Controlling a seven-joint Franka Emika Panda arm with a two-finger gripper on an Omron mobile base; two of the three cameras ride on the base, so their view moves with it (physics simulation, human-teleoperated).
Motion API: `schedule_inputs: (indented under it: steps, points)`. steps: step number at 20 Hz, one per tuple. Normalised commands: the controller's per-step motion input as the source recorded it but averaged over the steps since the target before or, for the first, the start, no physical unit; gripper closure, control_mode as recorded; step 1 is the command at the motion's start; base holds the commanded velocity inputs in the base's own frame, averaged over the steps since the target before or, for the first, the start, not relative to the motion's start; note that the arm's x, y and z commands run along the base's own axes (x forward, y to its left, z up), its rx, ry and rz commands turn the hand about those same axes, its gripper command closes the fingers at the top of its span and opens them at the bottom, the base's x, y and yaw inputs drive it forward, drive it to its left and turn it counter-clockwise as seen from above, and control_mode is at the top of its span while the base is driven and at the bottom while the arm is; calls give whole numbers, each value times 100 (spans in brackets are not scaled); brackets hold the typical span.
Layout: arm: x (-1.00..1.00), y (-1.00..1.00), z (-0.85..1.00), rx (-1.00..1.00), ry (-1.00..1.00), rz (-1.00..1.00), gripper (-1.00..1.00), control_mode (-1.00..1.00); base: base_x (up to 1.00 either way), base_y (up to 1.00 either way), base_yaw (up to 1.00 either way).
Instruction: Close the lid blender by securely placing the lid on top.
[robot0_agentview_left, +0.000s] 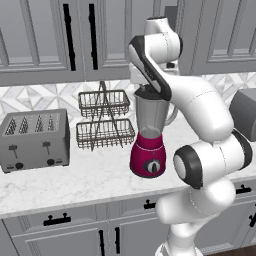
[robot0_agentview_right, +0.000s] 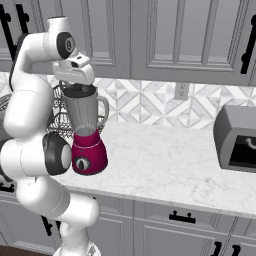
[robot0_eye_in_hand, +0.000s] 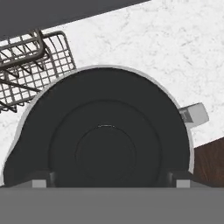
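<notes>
The jaws stand open, one tip at each side of the lid (robot0_eye_in_hand: 105, 148), not gripping it. The lid, a flat black disc with raised rings, sits on the rim of the blender (robot0_agentview_left: 148, 135). Its clear grey jar has nothing visible inside and stands on a magenta base upon the counter (robot0_agentview_right: 165, 160), beside a wire basket (robot0_agentview_left: 104, 117).

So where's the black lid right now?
The lid sits on top of the blender jar, filling its rim in the hand view, directly under the open gripper, with the wire basket rack just to the blender's left.
</notes>
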Motion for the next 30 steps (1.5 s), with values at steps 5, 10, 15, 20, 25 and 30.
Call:
schedule_inputs:
  steps: [5, 10, 15, 20, 25, 30]
  points:
    - [-13, 0, -56, 0, 0, 0, -100, -100, 0, 0, 0]
    - [-66, -5, -6, 4, -17, 0, -100, -100, 0, 0, 0]
    - [-100, -3, 31, 3, -64, 3, -100, -100, 0, 0, 0]
    - [-100, -47, -4, 1, -56, 1, -100, -100, 0, 0, 0]
    - [-100, -91, -85, 0, -7, 0, -100, -100, 0, 0, 0]
    - [-100, -87, -100, -1, 0, 0, -100, -100, 0, 0, 0]
